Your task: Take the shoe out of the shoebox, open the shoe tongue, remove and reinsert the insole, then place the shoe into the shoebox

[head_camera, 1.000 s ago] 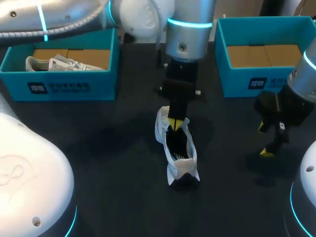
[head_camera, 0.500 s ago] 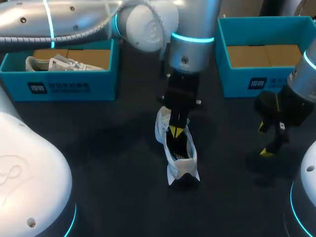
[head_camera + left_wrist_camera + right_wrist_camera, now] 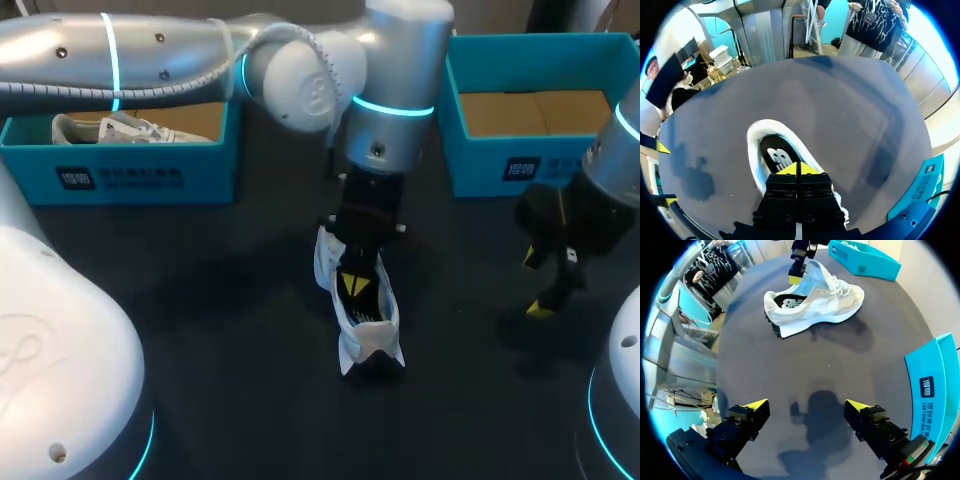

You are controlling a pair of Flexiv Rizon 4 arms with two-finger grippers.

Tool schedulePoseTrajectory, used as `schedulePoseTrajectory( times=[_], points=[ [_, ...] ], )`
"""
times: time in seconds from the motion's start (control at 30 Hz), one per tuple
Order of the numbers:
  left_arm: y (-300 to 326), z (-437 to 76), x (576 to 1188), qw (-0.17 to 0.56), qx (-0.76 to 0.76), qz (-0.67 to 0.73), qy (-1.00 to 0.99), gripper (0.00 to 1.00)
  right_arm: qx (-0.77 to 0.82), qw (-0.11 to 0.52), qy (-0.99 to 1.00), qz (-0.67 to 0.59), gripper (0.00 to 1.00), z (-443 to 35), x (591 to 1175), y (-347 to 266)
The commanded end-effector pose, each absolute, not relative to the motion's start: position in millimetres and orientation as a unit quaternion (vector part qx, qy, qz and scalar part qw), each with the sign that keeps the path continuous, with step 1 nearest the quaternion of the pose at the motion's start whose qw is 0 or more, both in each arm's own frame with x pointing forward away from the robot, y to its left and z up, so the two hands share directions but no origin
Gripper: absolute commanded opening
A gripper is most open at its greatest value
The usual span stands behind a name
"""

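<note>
A white shoe [image 3: 372, 340] lies on the dark table near its middle. My left arm reaches in over it. My left gripper [image 3: 352, 283] is shut, its yellow tips together and just above the shoe's opening. In the left wrist view the left gripper [image 3: 798, 168] sits just above the black insole [image 3: 776, 156] inside the white shoe [image 3: 754, 150]; I see nothing pinched between the tips. My right gripper [image 3: 545, 285] hangs open off to the right, apart from the shoe. In the right wrist view the right gripper [image 3: 806, 406] is wide open and empty, with the shoe [image 3: 825, 302] farther ahead.
A teal shoebox [image 3: 130, 175] at the back left holds another white shoe [image 3: 110, 128]. A second teal shoebox [image 3: 520, 165] at the back right shows only its brown cardboard floor. My right arm stands close to that box's front wall [image 3: 935, 385].
My left arm has lowered, so its shut gripper has come down closer to the shoe's opening. The right arm and the shoe have not moved.
</note>
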State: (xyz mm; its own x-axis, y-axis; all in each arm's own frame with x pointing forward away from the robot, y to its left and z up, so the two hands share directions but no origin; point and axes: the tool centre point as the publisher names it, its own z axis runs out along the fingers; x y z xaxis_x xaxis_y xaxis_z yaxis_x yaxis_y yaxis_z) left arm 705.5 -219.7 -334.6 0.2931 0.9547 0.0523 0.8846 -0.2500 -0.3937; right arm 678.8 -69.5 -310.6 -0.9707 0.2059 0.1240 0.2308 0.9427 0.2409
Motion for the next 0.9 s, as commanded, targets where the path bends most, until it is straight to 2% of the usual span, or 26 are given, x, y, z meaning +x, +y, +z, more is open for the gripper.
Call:
schedulePoseTrajectory(
  times=[0.03, 0.47, 0.9],
  points=[
    [-223.6, -355.0, 705.1, 0.186, -0.778, 0.089, -0.593, 0.00, -0.111, 0.047, -0.985, -0.127, 1.00, -310.9, 677.5, -69.5],
    [-204.3, -384.1, 709.0, 0.187, -0.762, 0.072, -0.616, 0.00, -0.111, 0.047, -0.985, -0.127, 1.00, -310.9, 677.5, -69.5],
    [-204.6, -407.8, 693.1, 0.152, -0.752, 0.076, -0.637, 0.00, -0.111, 0.047, -0.985, -0.127, 1.00, -310.9, 677.5, -69.5]
  ],
)
